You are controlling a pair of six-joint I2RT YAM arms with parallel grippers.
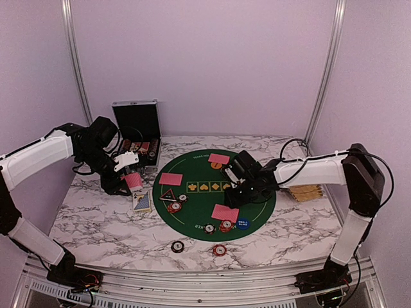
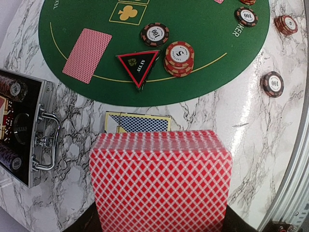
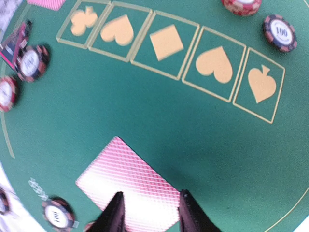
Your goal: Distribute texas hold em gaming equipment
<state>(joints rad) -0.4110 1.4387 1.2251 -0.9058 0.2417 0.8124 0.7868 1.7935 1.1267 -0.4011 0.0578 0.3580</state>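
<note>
Marbled table (image 1: 96,224), green mat (image 1: 196,208) — left fingers (image 2: 236,225) clamping red lattice-backed deck (image 2: 159,179), right fingers (image 3: 115,215) parted above card (image 3: 130,183)

Soft, even light leaves only faint shadows on the green mat (image 1: 199,205). The right wrist view is smeared by motion, the card (image 3: 128,191) near the mat's edge washed pale by glare; the left wrist view is sharp.
</note>
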